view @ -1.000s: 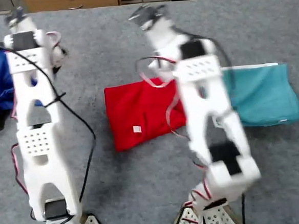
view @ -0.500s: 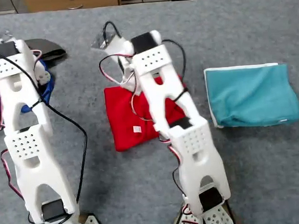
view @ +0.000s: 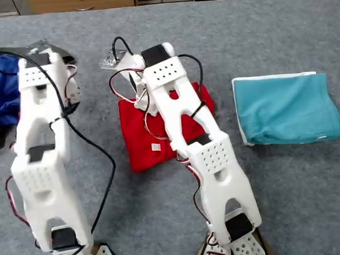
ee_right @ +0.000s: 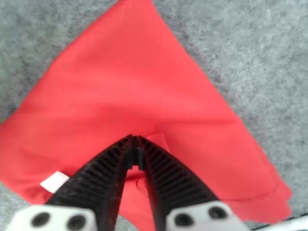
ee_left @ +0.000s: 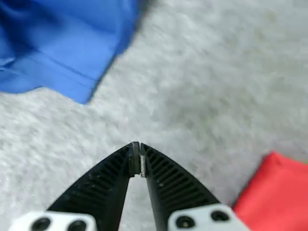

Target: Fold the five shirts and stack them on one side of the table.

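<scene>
Right wrist view: right gripper (ee_right: 134, 156) is seen pinched together over the folded red fabric shirt (ee_right: 144, 86) at table centre, left gripper (ee_left: 135, 161) likewise over grey carpet (ee_left: 216, 72) in the left wrist view; an edge should be gripped deep, then stacked on the folded teal shirt (view: 288, 107) at 3 o'clock.

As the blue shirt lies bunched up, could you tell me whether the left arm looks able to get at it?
Probably yes: the left gripper hangs shut over the grey table beside the blue shirt, nothing lying between; it must open first.
</scene>
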Motion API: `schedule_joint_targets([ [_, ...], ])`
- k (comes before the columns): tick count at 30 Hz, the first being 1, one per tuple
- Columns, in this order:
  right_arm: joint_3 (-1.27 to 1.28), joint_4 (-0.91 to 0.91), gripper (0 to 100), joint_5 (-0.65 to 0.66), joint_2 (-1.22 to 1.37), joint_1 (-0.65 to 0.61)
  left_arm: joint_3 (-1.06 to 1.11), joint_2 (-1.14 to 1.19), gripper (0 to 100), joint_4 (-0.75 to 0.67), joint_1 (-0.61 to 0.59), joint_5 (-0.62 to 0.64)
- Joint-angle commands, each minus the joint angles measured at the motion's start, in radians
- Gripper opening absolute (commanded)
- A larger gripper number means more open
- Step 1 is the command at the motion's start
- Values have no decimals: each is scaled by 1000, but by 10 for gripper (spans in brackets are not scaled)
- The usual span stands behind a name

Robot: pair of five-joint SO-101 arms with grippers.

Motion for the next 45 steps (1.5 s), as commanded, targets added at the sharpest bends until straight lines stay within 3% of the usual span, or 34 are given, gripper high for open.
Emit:
schedule_joint_targets([
  [1,-25,11,5,-9,5,35,493,-427,19,-348,5,-34],
  [5,-25,11,5,-9,27,36,832,-691,19,-664,-12,-9],
  [7,-25,9,5,-9,39,36,878,-705,19,-712,-14,20],
  [16,-153,15,5,-11,54,28,879,-562,19,-761,-6,26],
  [27,-150,18,5,-17,173,24,859,-547,19,-758,-6,-3],
  [35,-137,23,5,-17,77,27,859,-545,19,-760,-6,-3],
  [45,162,21,3,-11,-94,87,872,-545,19,-793,-14,-8],
])
